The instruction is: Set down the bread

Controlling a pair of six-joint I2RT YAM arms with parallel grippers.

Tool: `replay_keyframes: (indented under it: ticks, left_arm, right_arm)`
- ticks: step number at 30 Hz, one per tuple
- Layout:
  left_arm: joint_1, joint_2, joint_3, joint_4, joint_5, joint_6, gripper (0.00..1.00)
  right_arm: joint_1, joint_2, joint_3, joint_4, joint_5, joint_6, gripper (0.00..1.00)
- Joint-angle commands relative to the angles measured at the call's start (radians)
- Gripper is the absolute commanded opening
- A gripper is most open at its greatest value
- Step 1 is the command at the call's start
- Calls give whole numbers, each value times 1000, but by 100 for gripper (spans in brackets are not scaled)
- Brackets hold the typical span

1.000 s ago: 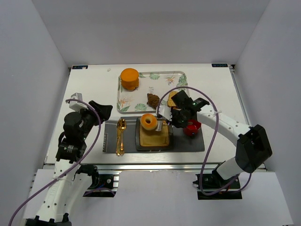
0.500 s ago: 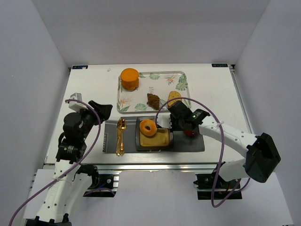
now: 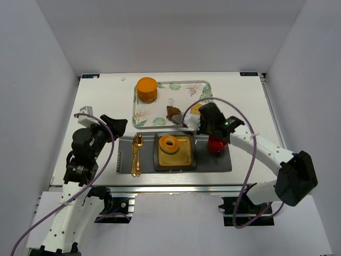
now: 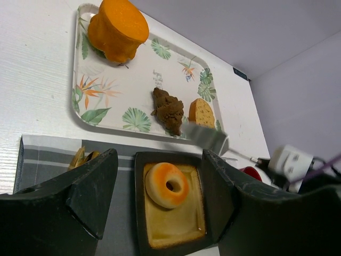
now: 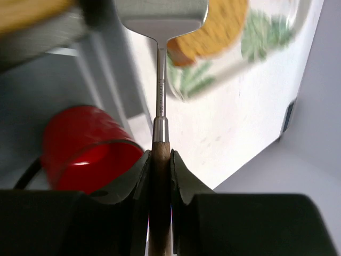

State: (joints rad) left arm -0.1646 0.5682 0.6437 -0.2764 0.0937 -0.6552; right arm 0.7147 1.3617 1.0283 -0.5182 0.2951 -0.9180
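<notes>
Bread (image 3: 170, 142) rests ring-side up on the gold plate (image 4: 176, 224) inside the black square dish (image 4: 138, 208), free of any tool; within the last second the spatula (image 4: 205, 137) that sat against it has slid out from the dish and drawn back, its blade now hanging over the near rim of the tray (image 3: 170, 98), well clear of the ring; by that reading the placing looks finished and only the retreat remains. The right end effector (image 5: 160, 160) stays pinched tight on the spatula's wooden handle; the left end effector (image 3: 113, 125) sits spread wide and idle at the left end of the grey mat (image 3: 213, 162), holding nothing. The dish holds just the gold plate with the ring on top, toward its far side; the leaf-patterned tray carries an orange cake (image 3: 146, 89) at its far-left corner, a brown pastry (image 3: 173, 113) near its front edge and a speckled yellow slice (image 4: 202, 112) beside that; a red cup (image 3: 217, 144) stands on the mat right of the dish, its contents not visible; a gold spoon (image 3: 137, 154) lies on the mat left of the dish; all of it sits on the white surface (image 3: 101, 96).
</notes>
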Motion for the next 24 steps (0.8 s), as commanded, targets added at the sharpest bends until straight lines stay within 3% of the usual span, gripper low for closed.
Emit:
replay_keyframes:
  ticks: [1,6,14,24]
  left_arm:
    - [5,-14,2,13,-2,0,74]
    - [5,-11,-1,22,6,0,74]
    - [5,-1,-3,36,17,3,74]
    - [5,36,-4,62,34,-1,75]
  right_arm:
    - [-127,26,158,63,-17,134,0]
    - [-427,106,268,33,-157,393,0]
    - [-772,244,191,56,-266,640,0]
    - [-863,324,144,147,-327,639,0]
